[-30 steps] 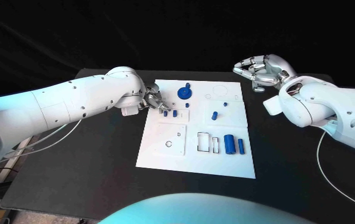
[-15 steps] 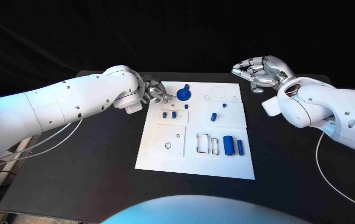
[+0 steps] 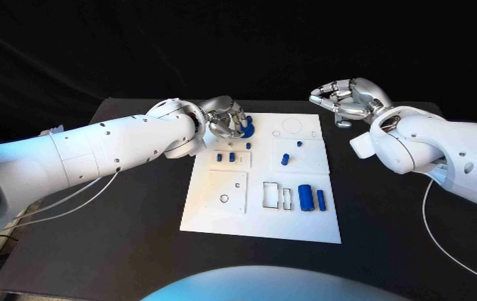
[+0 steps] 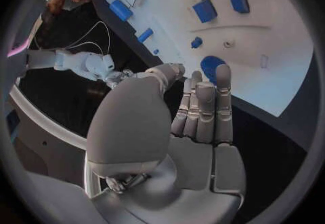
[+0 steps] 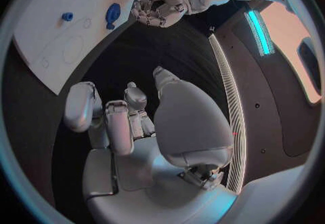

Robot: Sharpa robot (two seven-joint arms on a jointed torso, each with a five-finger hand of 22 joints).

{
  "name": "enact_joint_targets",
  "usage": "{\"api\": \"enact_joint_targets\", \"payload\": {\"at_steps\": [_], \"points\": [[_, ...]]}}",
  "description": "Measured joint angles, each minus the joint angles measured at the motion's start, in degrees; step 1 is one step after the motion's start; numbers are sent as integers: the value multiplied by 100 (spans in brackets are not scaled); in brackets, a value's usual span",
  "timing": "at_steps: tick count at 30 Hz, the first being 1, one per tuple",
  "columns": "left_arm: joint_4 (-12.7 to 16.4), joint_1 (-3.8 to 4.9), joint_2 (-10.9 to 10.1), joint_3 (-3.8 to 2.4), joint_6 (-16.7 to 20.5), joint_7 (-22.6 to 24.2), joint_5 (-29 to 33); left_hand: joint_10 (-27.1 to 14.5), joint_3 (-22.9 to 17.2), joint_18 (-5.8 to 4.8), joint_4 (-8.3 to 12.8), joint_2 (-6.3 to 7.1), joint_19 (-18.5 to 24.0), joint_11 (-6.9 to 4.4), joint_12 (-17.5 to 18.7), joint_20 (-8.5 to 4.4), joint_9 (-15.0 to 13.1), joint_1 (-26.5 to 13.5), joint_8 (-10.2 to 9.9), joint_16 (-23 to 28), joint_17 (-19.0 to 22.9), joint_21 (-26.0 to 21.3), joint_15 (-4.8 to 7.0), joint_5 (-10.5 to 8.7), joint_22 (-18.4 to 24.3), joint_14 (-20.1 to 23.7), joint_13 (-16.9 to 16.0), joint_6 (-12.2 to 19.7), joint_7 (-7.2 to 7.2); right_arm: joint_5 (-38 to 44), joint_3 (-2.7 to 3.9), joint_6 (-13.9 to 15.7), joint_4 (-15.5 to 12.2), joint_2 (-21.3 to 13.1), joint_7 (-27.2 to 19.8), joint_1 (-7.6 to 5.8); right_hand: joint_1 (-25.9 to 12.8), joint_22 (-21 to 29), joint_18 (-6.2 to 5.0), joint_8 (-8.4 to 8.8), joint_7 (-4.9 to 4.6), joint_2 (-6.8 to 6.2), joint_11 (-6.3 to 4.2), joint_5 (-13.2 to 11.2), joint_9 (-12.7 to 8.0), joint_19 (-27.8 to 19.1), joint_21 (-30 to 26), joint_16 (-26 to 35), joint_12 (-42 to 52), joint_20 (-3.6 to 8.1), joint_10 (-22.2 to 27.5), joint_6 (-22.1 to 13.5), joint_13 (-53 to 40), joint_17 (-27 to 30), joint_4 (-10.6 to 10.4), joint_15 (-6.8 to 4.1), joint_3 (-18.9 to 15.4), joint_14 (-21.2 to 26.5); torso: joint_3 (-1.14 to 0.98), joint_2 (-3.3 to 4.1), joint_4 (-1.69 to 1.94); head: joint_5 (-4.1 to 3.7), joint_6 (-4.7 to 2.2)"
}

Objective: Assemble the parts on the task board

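Right now the task board (image 3: 260, 198) lies flat in the middle of the black table (image 3: 129, 246), a white plate with small blue parts scattered over it. At about its eleven o'clock corner sits the round blue part (image 3: 245, 127), with a short stem pointing away from the robot. Toward the board's middle a pair of small blue pegs (image 3: 225, 156) stand side by side on a raised square, and a slanted blue peg (image 3: 285, 157) rests at roughly one o'clock from centre. Near the four o'clock edge two blue cylinders (image 3: 311, 198) lie side by side, just beside two empty rectangular slots. The left hand (image 3: 225, 120) hovers just beside the round blue part, at the board's ten o'clock edge; from its wrist camera the fingers (image 4: 203, 107) are straight and pressed together, thumb alongside, holding nothing. The right hand (image 3: 344, 99) hangs off the board, out past its two o'clock corner above the bare table, well apart from every part. Its fingers (image 5: 115, 121) are curled inward with nothing in them.
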State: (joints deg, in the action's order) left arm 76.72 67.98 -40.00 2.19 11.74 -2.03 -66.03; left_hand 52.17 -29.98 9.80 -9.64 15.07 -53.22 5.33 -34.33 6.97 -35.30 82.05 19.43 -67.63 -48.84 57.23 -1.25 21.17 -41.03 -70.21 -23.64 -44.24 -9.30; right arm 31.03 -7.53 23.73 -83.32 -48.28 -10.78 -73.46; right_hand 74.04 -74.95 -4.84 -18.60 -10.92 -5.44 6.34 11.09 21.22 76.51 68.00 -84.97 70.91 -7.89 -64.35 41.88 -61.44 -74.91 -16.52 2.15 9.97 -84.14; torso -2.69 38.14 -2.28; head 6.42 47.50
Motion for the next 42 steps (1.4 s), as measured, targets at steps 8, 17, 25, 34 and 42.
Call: {"api": "enact_joint_targets", "payload": {"at_steps": [8,17,25,34,42], "points": [[-122,-31,180,65,37,382,-884,-68,113,-1,16,92,-375,31,294,31,370,-93,-161,-507,-421,390,-35,-24,-529,-364,416,-117,9,-2,-2,0,0,4,-3,7,0,1,0,-23,0,0,-18,0,0,0,0,0,0,0,17,0,11,0,0,0,0,0,-4,4,-8,-18,-14],[-267,-53,357,80,-164,358,-1580,-90,230,-98,11,131,-866,53,536,43,558,-132,-195,-850,-738,880,-59,-24,-1153,-659,705,-238,30,-3,-3,0,-1,10,-5,11,0,1,0,-23,0,0,-18,0,0,0,0,0,0,0,18,0,10,0,0,0,0,0,-9,2,-8,-38,-8],[-324,-57,449,83,-424,235,-1874,-119,311,-98,7,130,-1027,82,628,41,619,-131,-195,-954,-860,1031,-76,-24,-1369,-765,830,-310,61,-4,-3,0,1,16,-8,11,0,2,0,-23,0,0,-18,0,0,1,0,0,0,0,18,0,10,1,0,0,0,0,-9,1,-4,-51,1],[-411,-58,555,86,-612,128,-2032,-118,308,-97,11,83,-1116,82,695,56,677,-84,-195,-1038,-921,1113,-81,-24,-1479,-822,939,-432,62,-5,-4,0,1,29,-12,12,0,3,0,-23,0,0,2,21,-7,1,-32,0,0,0,38,0,21,1,0,0,0,0,-6,-1,2,-56,4],[-504,-60,627,89,-666,73,-2111,-63,204,-97,94,7,-1160,71,761,52,736,-8,-195,-1082,-956,1179,-61,-24,-1566,-883,1045,-473,61,-5,-4,-1,3,36,-15,14,0,3,0,-23,0,0,2,21,-7,1,-32,0,0,0,38,0,21,1,0,0,0,0,-5,-2,0,-57,-1]]}}
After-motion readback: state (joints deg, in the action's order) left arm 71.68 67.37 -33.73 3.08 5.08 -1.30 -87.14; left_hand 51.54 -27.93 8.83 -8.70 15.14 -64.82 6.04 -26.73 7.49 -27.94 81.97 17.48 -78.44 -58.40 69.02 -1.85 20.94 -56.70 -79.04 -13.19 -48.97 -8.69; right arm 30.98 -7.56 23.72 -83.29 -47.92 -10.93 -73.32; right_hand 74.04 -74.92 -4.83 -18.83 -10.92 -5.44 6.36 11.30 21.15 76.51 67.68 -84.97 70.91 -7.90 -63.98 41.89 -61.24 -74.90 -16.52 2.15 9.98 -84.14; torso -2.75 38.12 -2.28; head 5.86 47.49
